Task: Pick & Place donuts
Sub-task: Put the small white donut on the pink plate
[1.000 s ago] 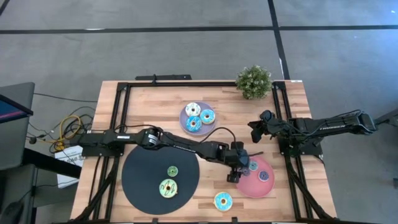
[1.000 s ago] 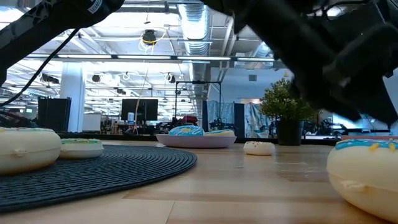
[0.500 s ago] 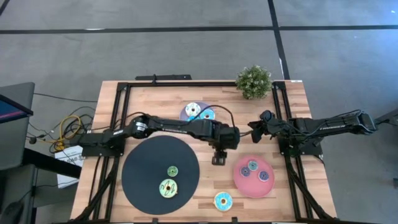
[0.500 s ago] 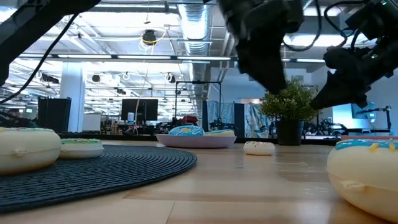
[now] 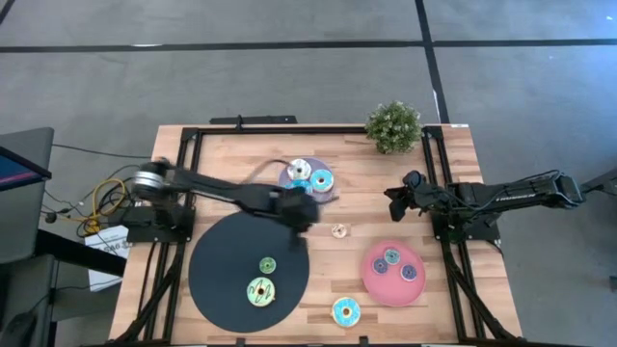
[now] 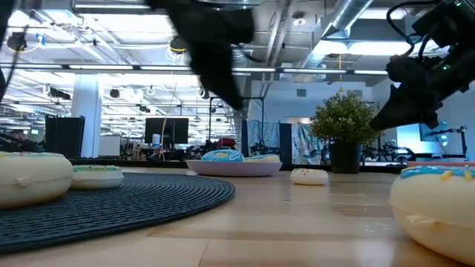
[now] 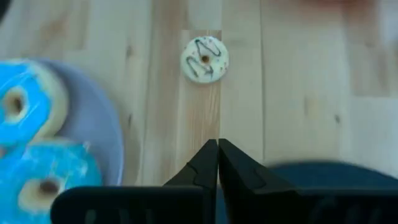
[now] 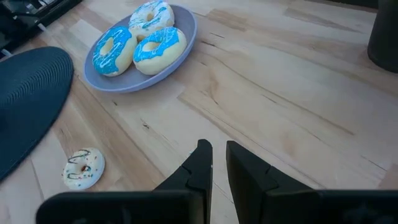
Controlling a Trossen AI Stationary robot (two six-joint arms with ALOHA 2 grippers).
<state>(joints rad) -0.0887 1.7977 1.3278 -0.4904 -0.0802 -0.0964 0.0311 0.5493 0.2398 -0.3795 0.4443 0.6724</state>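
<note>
Small white donut alone on bare table, near left gripper. Gripper squeezed closed, empty. Right gripper off aside, nearly closed, empty.

The wooden desk carries a big black mat, a lavender plate and a pink plate. A potted plant stands at its far edge. 2 donuts lie straight on the wood: a small white one between the 2 plates, and a blue one near the front edge, just beside the pink plate.
</note>
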